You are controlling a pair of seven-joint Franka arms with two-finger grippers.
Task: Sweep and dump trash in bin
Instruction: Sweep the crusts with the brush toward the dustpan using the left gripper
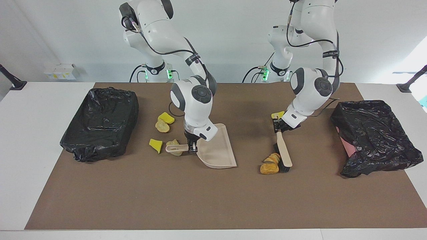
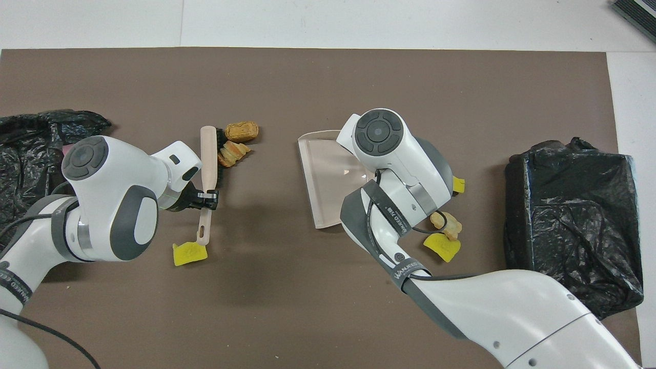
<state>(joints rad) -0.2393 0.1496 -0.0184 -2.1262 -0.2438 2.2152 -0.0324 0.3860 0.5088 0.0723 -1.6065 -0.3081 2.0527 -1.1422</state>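
Note:
My left gripper is shut on the beige handle of the brush, also seen in the overhead view. The brush's black bristles touch two orange-brown trash lumps. A yellow wedge lies beside that gripper. My right gripper is shut on the handle of the beige dustpan, whose mouth faces the brush. In the overhead view my wrist hides that gripper. Two yellow wedges and two tan lumps lie by the dustpan handle.
A bin lined with a black bag stands at the right arm's end of the brown mat. A second black bag over a bin sits at the left arm's end.

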